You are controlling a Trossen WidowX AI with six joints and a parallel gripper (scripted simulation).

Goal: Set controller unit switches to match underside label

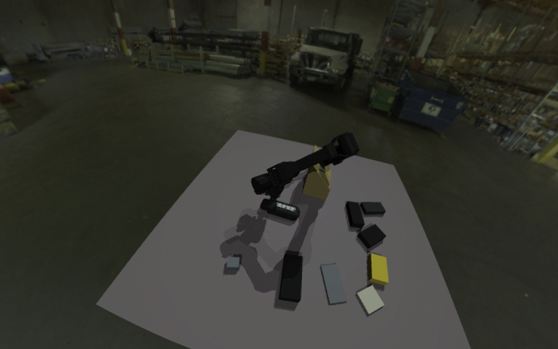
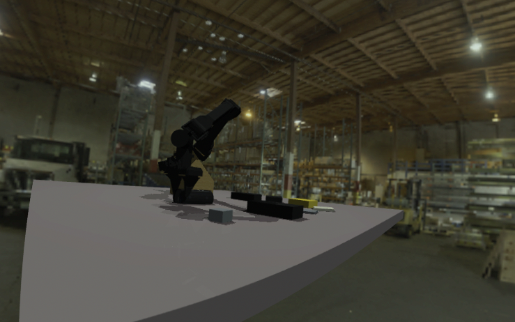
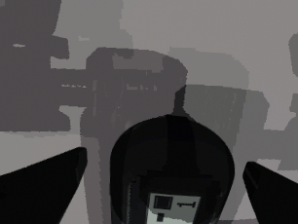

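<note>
The dark controller unit (image 1: 290, 214) (image 2: 203, 196) (image 3: 204, 146) lies upside down on the bench (image 1: 177, 260) (image 2: 111, 260), with its pale label (image 1: 286, 206) (image 3: 176, 214) facing up. In the wrist view the label's near part shows a filled square beside the numeral 1; the rest is cut off by the frame's bottom edge. The rocker switches are underneath, hidden. My gripper (image 1: 273, 198) (image 2: 182, 198) (image 3: 167, 164) is open, low at one end of the unit. One finger stands on each side of its rounded end, with gaps in the wrist view.
A tan wedge-shaped block (image 1: 316, 186) (image 2: 203, 182) stands behind the unit. A long black block (image 1: 291, 277) (image 2: 275, 209) and small grey block (image 1: 233, 262) (image 2: 219, 215) lie in front. A grey plate (image 1: 333, 283), yellow block (image 1: 378, 268), white block (image 1: 370, 299) and dark blocks (image 1: 371, 236) lie right.
</note>
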